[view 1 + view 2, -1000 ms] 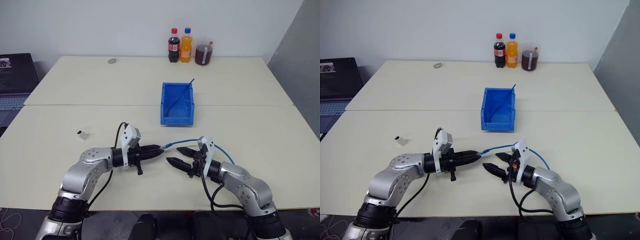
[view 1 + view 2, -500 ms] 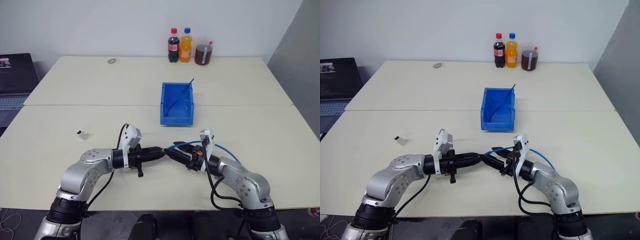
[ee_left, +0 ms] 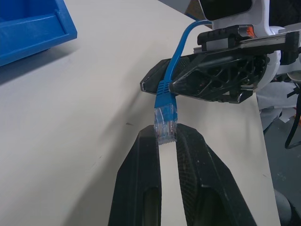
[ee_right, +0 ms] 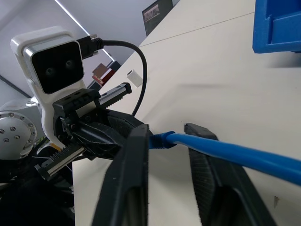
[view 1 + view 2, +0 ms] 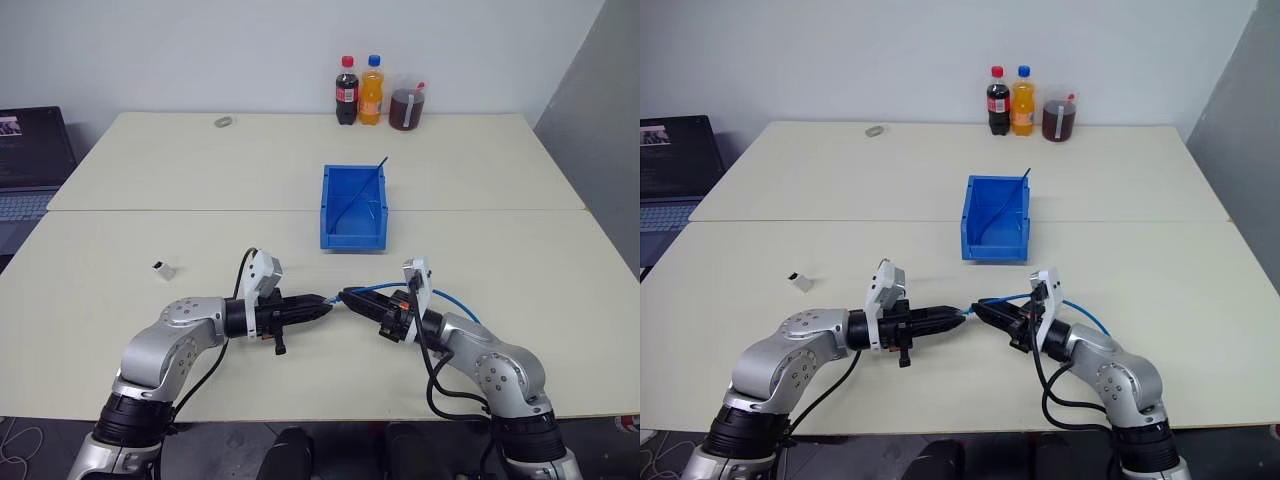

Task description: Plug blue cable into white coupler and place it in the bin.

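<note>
The blue cable arcs above the table between my two grippers. Its clear plug tip is pinched by my left gripper, which is shut on it. My right gripper faces the left one tip to tip. Its fingers are closing around the cable's blue boot, just behind the plug. The cord runs back between the right fingers. The white coupler lies alone on the table, far left of both grippers. The bin stands beyond them at the table's middle.
A thin dark rod leans inside the bin. Two bottles and a jar of dark liquid stand at the far edge. A small grey ring lies far left at the back. A laptop sits off to the left.
My right gripper rose a little, turned slightly and went from wide open to nearly closed around the cable behind the plug. The left gripper held still.
</note>
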